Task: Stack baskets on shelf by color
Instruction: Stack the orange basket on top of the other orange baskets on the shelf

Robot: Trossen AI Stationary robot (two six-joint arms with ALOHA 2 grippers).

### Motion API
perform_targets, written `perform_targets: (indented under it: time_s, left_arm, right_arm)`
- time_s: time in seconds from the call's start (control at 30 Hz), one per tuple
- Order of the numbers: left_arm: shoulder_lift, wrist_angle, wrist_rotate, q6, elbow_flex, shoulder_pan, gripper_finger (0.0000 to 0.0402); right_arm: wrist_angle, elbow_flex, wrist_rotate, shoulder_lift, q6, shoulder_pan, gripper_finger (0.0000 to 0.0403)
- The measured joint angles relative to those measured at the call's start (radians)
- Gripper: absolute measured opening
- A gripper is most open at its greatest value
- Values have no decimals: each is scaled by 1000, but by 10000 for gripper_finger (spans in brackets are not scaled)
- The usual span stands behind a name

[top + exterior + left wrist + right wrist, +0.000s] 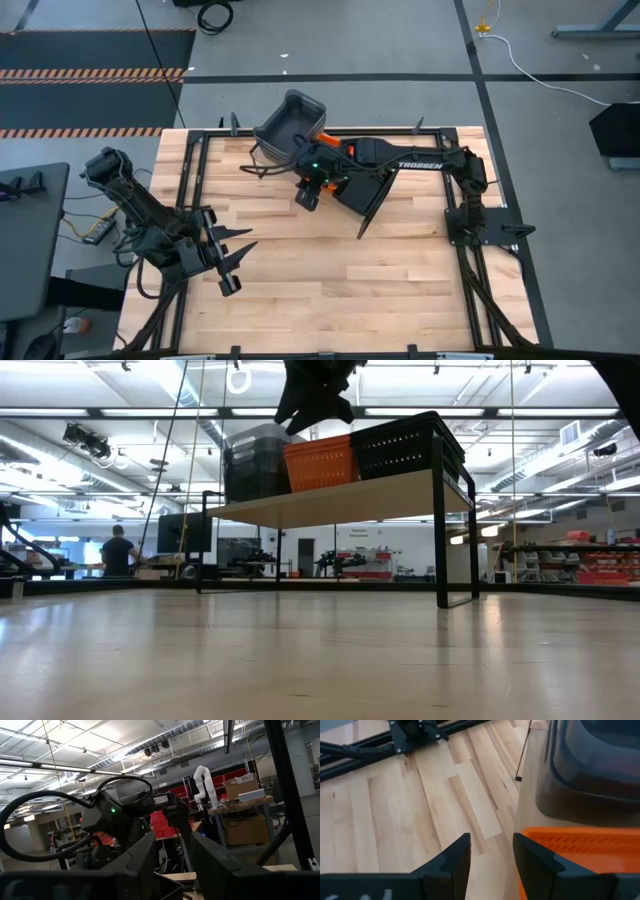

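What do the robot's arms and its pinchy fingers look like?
Both arms are black and jointed, with black cables looping along them. The right arm has white TROSSEN lettering on its side and a small green light near its wrist. Each ends in two dark, wedge-shaped fingers: the left gripper and the right gripper look alike, with flat inner faces.

Baskets (320,460) on shelf (340,500), tabletop (330,260)
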Motion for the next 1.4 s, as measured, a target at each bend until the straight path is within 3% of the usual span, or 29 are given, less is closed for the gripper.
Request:
perform_targets:
  time_s: [0.27, 0.6, 0.9, 1.4]
  left_arm:
    - [0, 0, 0, 0, 0, 0, 130]
    - [0, 0, 0, 0, 0, 0, 130]
    - [0, 0, 0, 0, 0, 0, 130]
    - [0, 0, 0, 0, 0, 0, 130]
  right_arm:
    - [-4, -7, 0, 0, 74, -19, 154]
    - [62, -139, -20, 2, 96, -40, 151]
    - [211, -137, -20, 1, 94, -42, 150]
    - [228, -137, -16, 1, 147, -49, 121]
